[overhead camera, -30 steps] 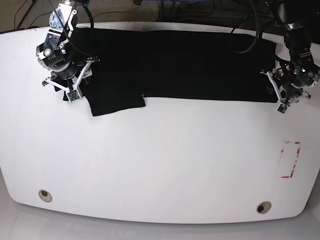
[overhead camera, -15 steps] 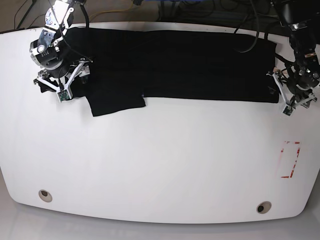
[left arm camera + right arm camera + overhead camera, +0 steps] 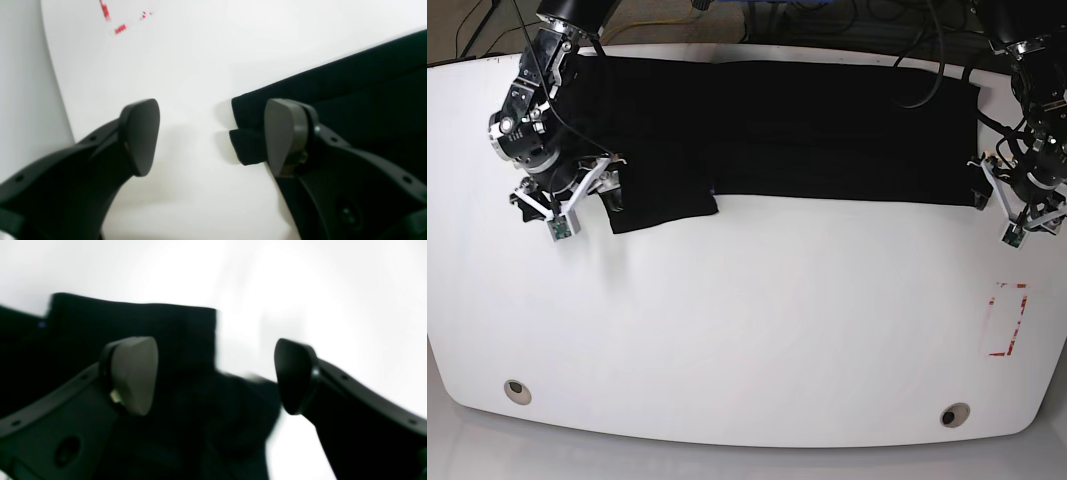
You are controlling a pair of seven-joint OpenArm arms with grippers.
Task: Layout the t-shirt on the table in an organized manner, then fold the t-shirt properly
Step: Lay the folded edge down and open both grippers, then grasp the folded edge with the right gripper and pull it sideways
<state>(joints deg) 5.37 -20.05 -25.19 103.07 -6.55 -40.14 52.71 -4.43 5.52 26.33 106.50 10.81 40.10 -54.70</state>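
The black t-shirt [image 3: 777, 125] lies along the far side of the white table [image 3: 747, 320], stretched from the left part to the right part in a wide band. On its near side, toward the left, a dark flap comes out over the white surface.

The right gripper [image 3: 589, 200] is above the left end of the cloth. Its two fingers stand wide apart, and they have hold of nothing; the cloth is visible between them, and in its wrist view it is somewhat blurred.

The left gripper [image 3: 1012, 205] is at the right end of the t-shirt. It is also widely open and it holds nothing. Between its fingers I see the white surface and a small corner of the cloth, where two layers end one beside the other.

Near the right edge of the table there is a red dashed mark [image 3: 1007, 320]. Two round metal grommets, the left one [image 3: 517, 392] and the right one [image 3: 955, 415], sit close to the near edge.
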